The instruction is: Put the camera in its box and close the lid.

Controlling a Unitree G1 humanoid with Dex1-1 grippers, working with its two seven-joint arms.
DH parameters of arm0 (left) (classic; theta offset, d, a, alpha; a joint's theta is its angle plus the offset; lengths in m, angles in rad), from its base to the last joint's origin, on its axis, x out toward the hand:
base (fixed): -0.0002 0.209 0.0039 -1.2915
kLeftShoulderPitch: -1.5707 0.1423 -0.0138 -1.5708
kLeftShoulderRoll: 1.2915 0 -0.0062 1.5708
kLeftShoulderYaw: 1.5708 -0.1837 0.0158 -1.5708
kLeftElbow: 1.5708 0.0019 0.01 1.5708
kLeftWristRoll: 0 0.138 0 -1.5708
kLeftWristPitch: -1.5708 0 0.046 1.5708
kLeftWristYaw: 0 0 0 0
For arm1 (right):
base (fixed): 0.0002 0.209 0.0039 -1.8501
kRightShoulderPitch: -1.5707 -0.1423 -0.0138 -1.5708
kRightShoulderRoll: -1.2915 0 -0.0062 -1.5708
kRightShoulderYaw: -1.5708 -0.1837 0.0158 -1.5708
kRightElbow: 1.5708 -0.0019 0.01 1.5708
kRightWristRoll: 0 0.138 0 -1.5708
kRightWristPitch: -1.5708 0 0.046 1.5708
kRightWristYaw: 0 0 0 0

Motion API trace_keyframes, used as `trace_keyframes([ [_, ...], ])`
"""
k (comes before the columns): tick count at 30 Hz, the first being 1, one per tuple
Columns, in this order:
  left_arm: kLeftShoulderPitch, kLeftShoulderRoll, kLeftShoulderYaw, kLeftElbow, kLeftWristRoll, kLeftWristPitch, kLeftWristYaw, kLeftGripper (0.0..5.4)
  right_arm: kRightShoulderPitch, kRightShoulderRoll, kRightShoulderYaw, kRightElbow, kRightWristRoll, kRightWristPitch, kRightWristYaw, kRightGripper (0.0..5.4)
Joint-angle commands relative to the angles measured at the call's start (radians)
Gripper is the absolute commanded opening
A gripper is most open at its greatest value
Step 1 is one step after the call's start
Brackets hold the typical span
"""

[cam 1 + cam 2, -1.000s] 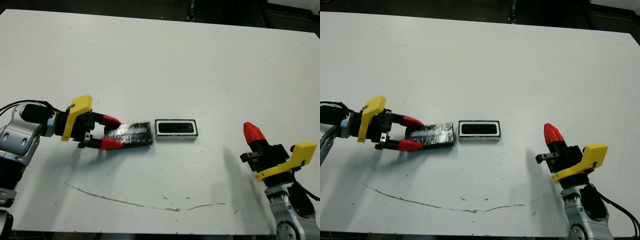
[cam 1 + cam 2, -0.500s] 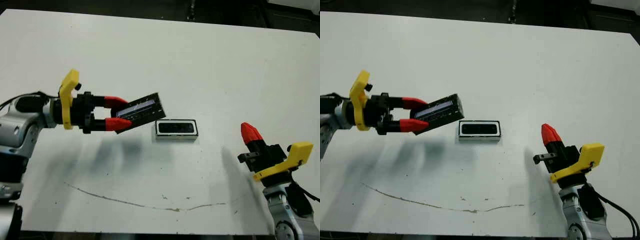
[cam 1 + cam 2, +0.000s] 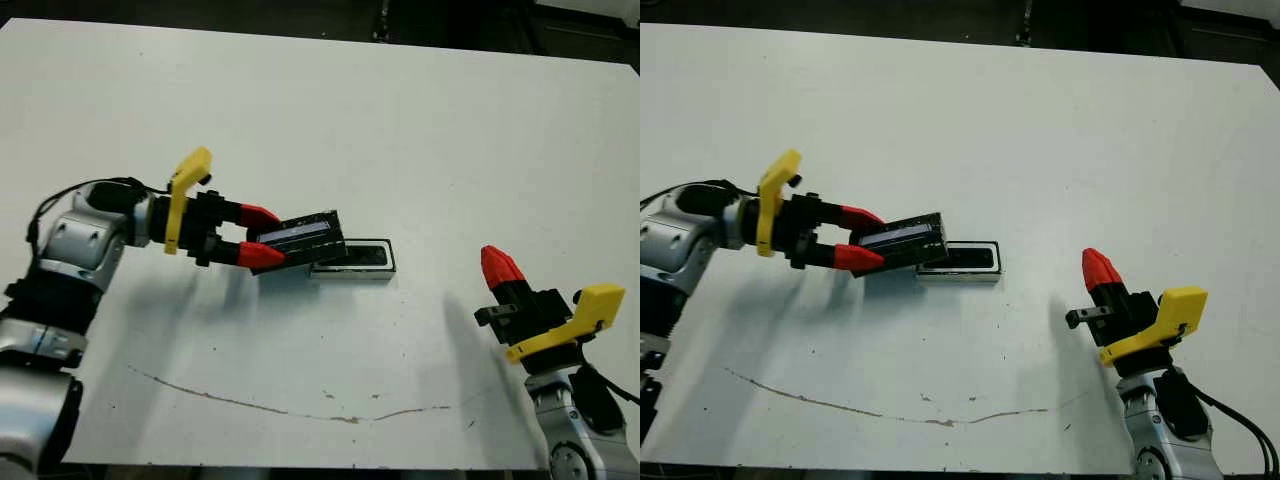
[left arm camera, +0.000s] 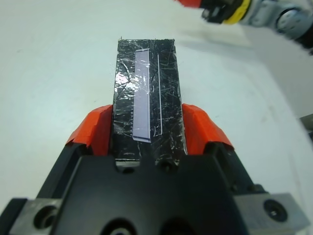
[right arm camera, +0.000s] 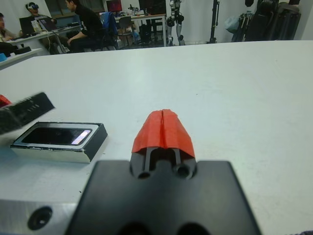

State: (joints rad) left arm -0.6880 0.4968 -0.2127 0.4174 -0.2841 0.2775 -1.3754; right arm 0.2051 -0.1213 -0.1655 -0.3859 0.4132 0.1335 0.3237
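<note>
A white table [image 3: 420, 120] fills the head camera's view, marked by a thin brown scratch [image 3: 300, 405] running along its near edge. At roughly 9 o'clock from the table's centre, the robot's left gripper [image 3: 262, 237] reaches toward the middle, its two red fingers [image 4: 95, 128] clamped on the long edges of the lid [image 3: 302, 238]. The glossy black cover, with its pale strip [image 4: 141, 93] facing up, is held tilted above the table, its far end overlapping the left end of the box [image 3: 365, 262] in the head view; whether the two touch cannot be told. The box sits near the table's centre, white rim showing, with the camera [image 5: 56, 136] lying flat inside it. At about 4 o'clock, well apart from the box, the right gripper [image 3: 497, 264] points up and toward the table's middle, its red fingers pressed together and grasping nothing. Beyond the table, the right wrist view shows people [image 5: 85, 24] seated at desks in the room.
</note>
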Motion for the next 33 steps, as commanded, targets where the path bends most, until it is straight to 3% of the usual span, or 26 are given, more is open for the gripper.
trace_keyframes([
  [1, 0.003, -0.024, -0.007, 0.018, 0.026, -0.058, 0.010, 3.16, 0.012, -0.012, -0.001, 0.003, 0.000, 0.001, 0.001, 0.00],
  [11, 0.015, -0.054, -0.006, 0.019, 0.024, -0.035, 0.016, 3.16, 0.018, -0.005, 0.002, 0.006, -0.013, -0.015, -0.005, 0.00],
  [21, 0.014, -0.072, -0.023, 0.030, 0.039, -0.083, -0.003, 3.16, 0.019, -0.009, 0.005, 0.006, -0.007, -0.012, -0.004, 0.00],
  [29, 0.012, -0.128, -0.020, 0.065, -0.010, -0.031, -0.041, 3.16, 0.022, -0.002, 0.005, 0.008, -0.016, -0.023, -0.011, 0.00],
  [33, 0.003, -0.151, -0.043, 0.078, 0.016, -0.035, -0.026, 3.16, 0.024, -0.002, 0.002, 0.010, -0.007, -0.019, -0.007, 0.00],
])
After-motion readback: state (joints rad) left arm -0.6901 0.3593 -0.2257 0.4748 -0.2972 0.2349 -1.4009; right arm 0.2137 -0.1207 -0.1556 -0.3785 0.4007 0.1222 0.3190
